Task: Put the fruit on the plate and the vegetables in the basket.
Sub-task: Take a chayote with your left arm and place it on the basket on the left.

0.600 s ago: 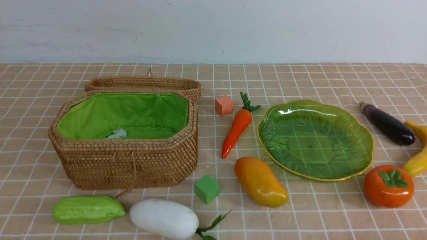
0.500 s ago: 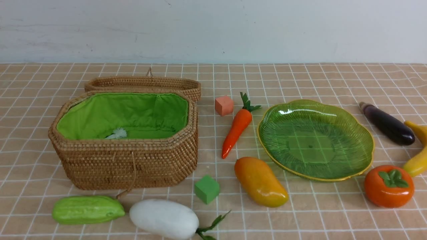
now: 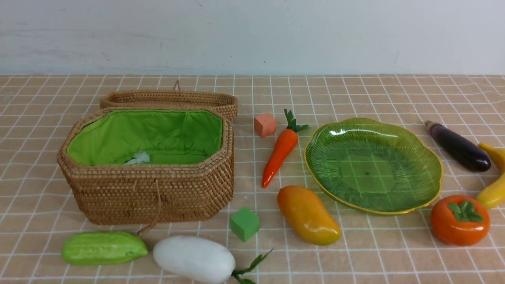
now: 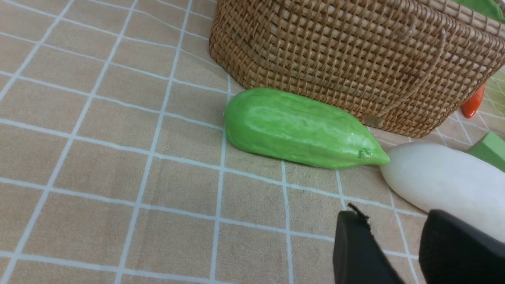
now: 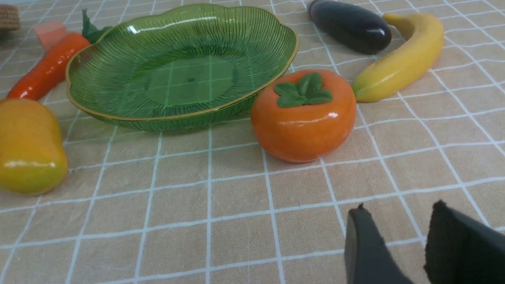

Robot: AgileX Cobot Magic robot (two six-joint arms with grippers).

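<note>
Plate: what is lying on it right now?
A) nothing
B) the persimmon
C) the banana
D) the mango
A: the plate shows only bare green glass, while the mango, persimmon and banana all lie outside its rim.

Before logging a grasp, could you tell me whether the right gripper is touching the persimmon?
Apart. The right wrist view shows bare tablecloth between the right gripper and the persimmon.
</note>
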